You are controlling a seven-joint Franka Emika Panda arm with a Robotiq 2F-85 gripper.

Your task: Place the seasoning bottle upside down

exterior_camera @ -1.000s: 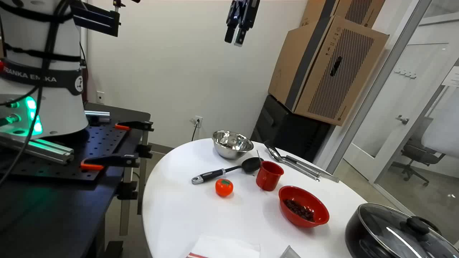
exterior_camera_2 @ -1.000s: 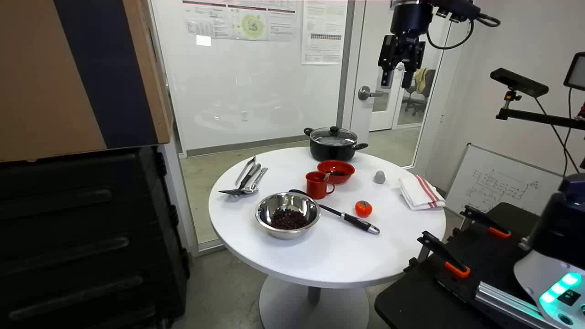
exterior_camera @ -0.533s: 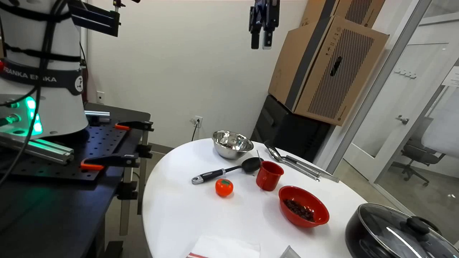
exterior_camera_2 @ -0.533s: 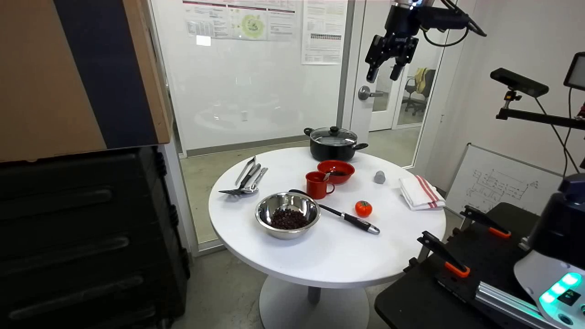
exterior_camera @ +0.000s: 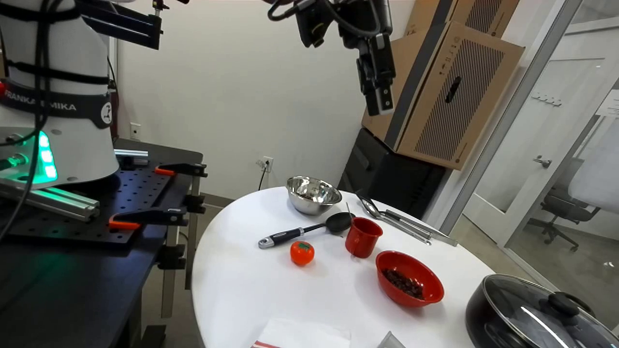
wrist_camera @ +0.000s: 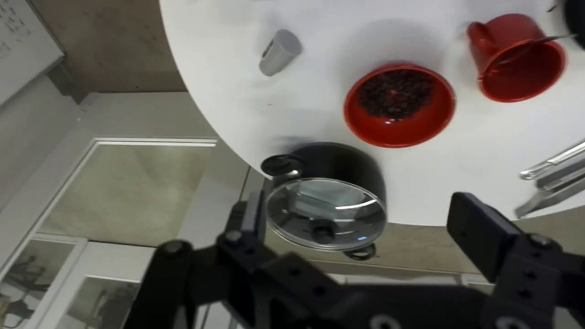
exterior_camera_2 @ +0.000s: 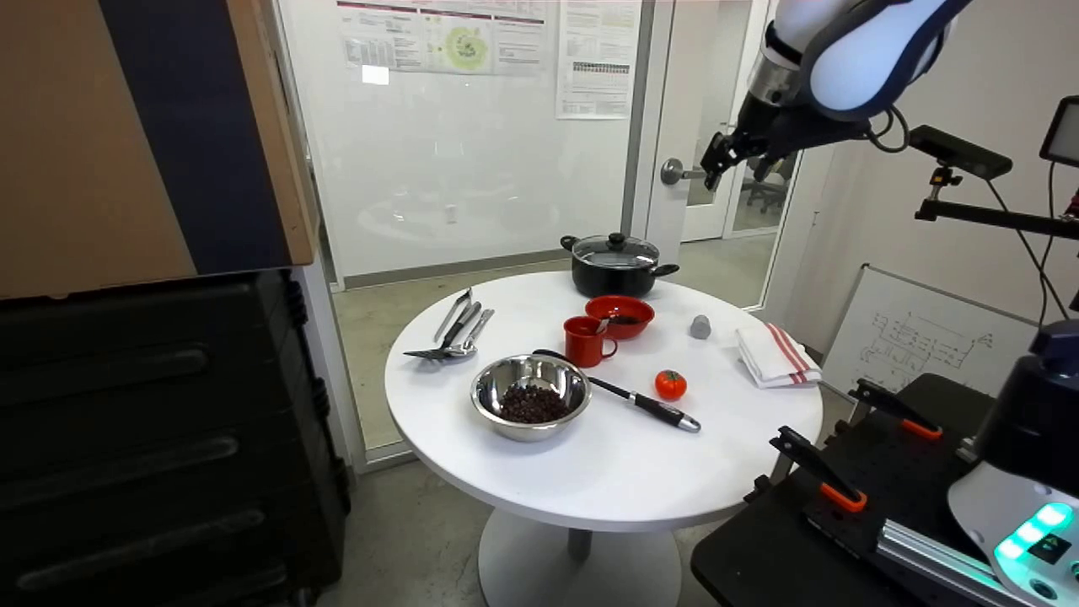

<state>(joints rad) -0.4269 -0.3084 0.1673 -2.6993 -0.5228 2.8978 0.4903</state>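
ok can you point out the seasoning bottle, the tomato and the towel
Seasoning bottle (wrist_camera: 279,54): in the wrist view, on its grey side
Tomato (exterior_camera_2: 671,388): in an exterior view, on its red skin
Towel (exterior_camera_2: 770,357): in an exterior view, on its white fabric

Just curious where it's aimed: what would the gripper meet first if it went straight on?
Probably the white table, in the gap between the red bowl and the lidded black pot; depth is unclear, so the open gripper might clip either one first.

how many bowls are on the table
2: the red bowl, between the red mug and the black pot, and the steel bowl, near the edge of the white table. No third shows in any view.
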